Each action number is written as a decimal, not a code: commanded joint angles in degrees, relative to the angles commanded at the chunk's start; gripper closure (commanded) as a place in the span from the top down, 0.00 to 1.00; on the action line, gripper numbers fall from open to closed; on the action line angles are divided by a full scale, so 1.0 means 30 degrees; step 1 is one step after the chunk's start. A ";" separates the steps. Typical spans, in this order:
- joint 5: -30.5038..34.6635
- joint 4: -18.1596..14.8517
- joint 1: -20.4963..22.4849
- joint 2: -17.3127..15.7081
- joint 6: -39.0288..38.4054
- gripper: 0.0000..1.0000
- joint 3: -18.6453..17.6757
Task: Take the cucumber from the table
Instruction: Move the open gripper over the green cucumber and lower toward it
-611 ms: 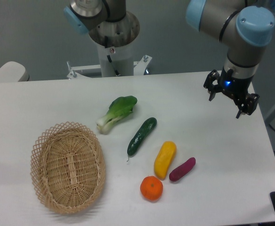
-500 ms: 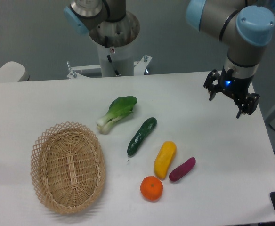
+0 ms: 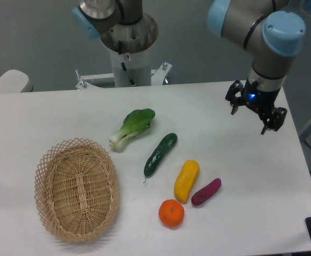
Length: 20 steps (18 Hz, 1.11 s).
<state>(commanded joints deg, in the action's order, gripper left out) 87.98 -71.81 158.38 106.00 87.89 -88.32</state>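
Although a small red and white sticker (image 3: 127, 57) sits on the arm's white base column (image 3: 129, 64) at the far side, its writing is too small to read, and no other label or brand shows on anything. One container is on the table (image 3: 49, 114): an oval wicker basket (image 3: 76, 189) at the near left, and nothing lies inside it.

The cucumber (image 3: 160, 154) lies flat on the table near the middle, free of the gripper. Its long axis runs on a diagonal, from the far right down to the near left. The thin stem tip is at the near left end and points toward the near edge; the blunt end points to the far right. It touches nothing. The bok choy (image 3: 132, 128) lies just to its far left, with the white stalk toward the basket and the leaves toward the far right. The yellow vegetable (image 3: 186, 181) is near the cucumber on its near right, and lies on almost the same diagonal. A purple sweet potato (image 3: 205, 192) lies just right of the yellow one, and an orange (image 3: 171, 213) sits near the front, below both.

The gripper (image 3: 247, 120) hangs over the far right part of the table, well apart from the cucumber. Its two fingers stand apart, and nothing is between them. A small blue light shines on its body.
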 joint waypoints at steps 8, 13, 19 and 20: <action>-0.0088 0.1987 -0.1051 -0.1670 -0.3770 1.00 -0.4128; 0.0000 0.3163 -0.2283 -0.1964 -0.7522 1.00 -0.6590; 0.0030 0.4860 -0.4070 -0.1585 -1.0427 1.00 -0.7735; 0.0059 0.5241 -0.4276 -0.1409 -1.0575 1.00 -0.7853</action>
<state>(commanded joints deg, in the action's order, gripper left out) 88.15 -56.09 145.55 101.77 56.17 -111.88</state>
